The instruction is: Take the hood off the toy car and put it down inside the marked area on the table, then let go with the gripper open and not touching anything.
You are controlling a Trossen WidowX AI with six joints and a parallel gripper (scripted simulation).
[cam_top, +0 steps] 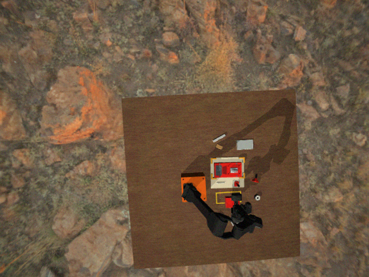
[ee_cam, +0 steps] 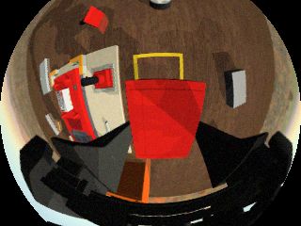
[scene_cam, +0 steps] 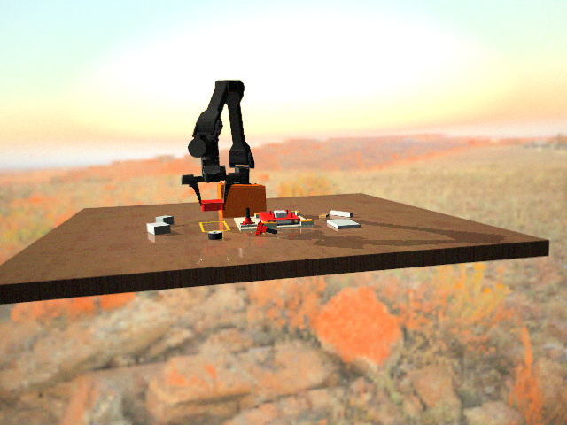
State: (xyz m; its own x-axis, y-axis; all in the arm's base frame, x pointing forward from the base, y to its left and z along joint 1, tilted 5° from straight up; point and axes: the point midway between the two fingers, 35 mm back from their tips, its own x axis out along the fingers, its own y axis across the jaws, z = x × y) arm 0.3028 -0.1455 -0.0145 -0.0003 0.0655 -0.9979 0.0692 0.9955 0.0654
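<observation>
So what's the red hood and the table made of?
The red hood in the gripper looks like smooth, matte plastic: flat, even colour. The table looks like dark polished wood: visible grain, faint reflections of the parts.
</observation>
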